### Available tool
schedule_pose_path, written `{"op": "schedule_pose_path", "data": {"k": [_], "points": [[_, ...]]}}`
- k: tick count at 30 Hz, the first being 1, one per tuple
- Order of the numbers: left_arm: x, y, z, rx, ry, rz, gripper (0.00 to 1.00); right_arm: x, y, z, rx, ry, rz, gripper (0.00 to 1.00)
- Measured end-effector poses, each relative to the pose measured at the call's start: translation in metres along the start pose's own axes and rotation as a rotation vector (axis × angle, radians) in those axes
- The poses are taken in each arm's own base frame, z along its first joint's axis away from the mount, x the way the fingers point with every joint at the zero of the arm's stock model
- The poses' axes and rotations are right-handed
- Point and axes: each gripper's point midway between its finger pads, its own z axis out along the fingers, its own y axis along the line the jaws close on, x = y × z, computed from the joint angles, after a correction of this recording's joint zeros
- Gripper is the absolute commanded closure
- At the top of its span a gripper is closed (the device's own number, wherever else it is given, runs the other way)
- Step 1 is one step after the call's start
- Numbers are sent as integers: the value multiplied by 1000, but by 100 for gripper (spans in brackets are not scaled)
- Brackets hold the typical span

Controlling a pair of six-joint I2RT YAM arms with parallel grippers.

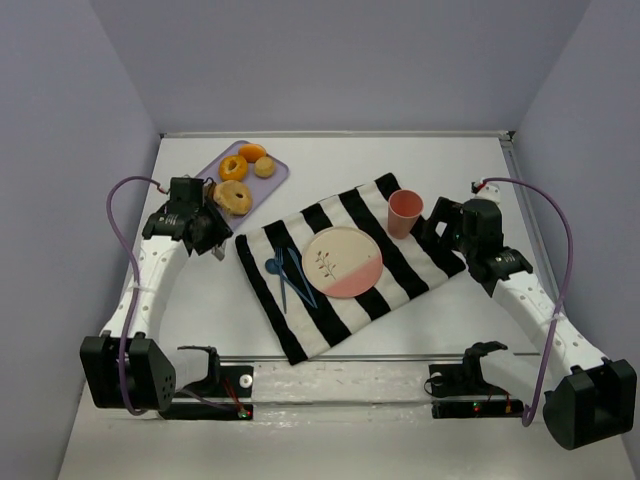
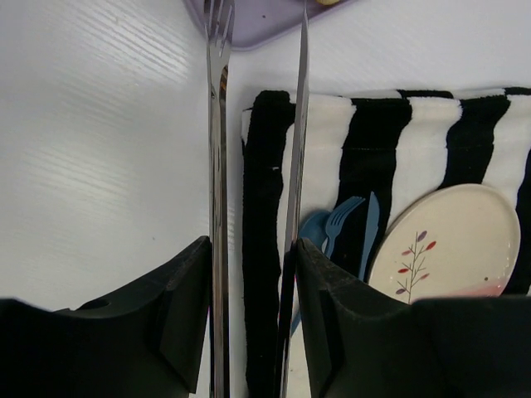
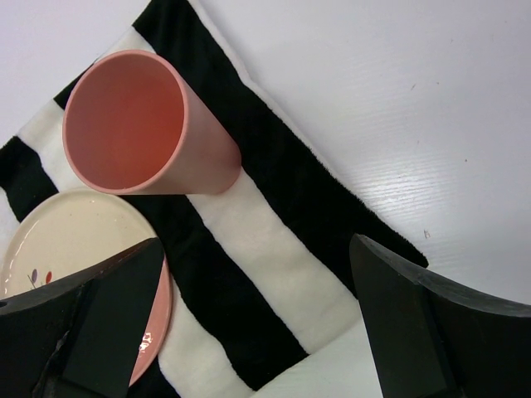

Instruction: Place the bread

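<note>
Bread (image 1: 234, 196) seen on purple tray (image 1: 276, 178), far-left counter (image 1: 400, 160). Left pincer (image 2: 253, 282) clamped on metal tongs (image 2: 217, 166); right pincer (image 3: 255, 249) held apart beside cup (image 3: 149, 124). Bread judged light, soft, easily squashed: best gripped gently across sides.

Cloth: you have a black-and-white striped cloth (image 1: 335, 320) lying flat, skewed on the table.
Cup: your pink cup (image 1: 405, 212) stands upright on the cloth's far right corner.
Cutlery: you'll find a blue fork, knife and spoon (image 1: 287, 275) bunched together on the cloth's left part.
Table: white table (image 1: 400, 160), faintly ribbed.
</note>
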Motion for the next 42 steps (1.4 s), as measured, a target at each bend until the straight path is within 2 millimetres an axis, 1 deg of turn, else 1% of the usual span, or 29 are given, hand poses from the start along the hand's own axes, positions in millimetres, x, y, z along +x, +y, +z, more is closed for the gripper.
{"op": "schedule_pose_path", "data": {"k": [4, 7, 11, 13, 16, 24, 32, 36, 37, 39, 40, 41, 42], "points": [[-6, 1, 4, -22, -12, 12, 46, 0, 0, 0, 0, 0, 0, 1], [-9, 0, 9, -24, -15, 27, 46, 0, 0, 0, 1, 0, -1, 1], [-14, -5, 15, -19, -10, 48, 45, 0, 0, 0, 1, 0, -4, 1], [-14, -8, 18, -3, -2, 59, 43, 0, 0, 0, 1, 0, -6, 1], [-14, -11, 19, 10, 0, 73, 41, 0, 0, 0, 1, 0, -7, 1], [-20, -12, 22, 9, -18, 86, 41, 0, 0, 0, 0, 0, -9, 1], [-40, -23, 37, -6, -27, 102, 43, 0, -1, 0, 0, 0, -18, 1], [-44, -25, 48, -19, -13, 113, 50, 0, -1, 0, 1, 0, -19, 1], [-44, -25, 51, -24, -6, 115, 55, 0, -1, 0, 0, 0, -19, 1], [-42, -24, 56, -33, 9, 120, 62, 0, -1, 0, 0, 0, -19, 1], [-41, -23, 58, -37, 15, 122, 68, 0, -1, 0, 0, -1, -19, 1], [-40, -23, 59, -39, 18, 122, 71, 0, -1, 0, -1, -1, -18, 1], [-39, -23, 59, -38, 21, 123, 76, 0, -1, 0, -1, -1, -18, 1]]}}
